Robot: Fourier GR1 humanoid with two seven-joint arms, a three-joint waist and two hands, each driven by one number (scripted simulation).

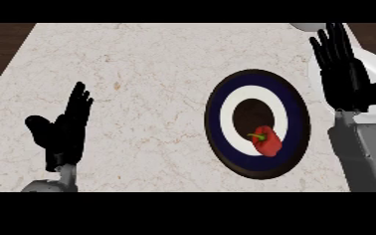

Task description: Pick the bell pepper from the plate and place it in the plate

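A red bell pepper (268, 140) with a green stem lies on the lower part of a round plate (220, 104) ringed dark blue, white and dark brown, at the counter's right. My right hand (342, 72) is open, fingers straight and pointing away, just right of the plate's rim and apart from the pepper. At the lower left my left hand (62, 129) rests open, fingers up, far from the plate. A white rounded object (310, 26), perhaps another plate's edge, peeks in at the top right, mostly hidden by the right hand.
The light marble counter (140, 79) spreads across the view. Its left edge runs diagonally at the upper left, with dark wood floor (11, 40) beyond it. More dark wood shows at the top right corner.
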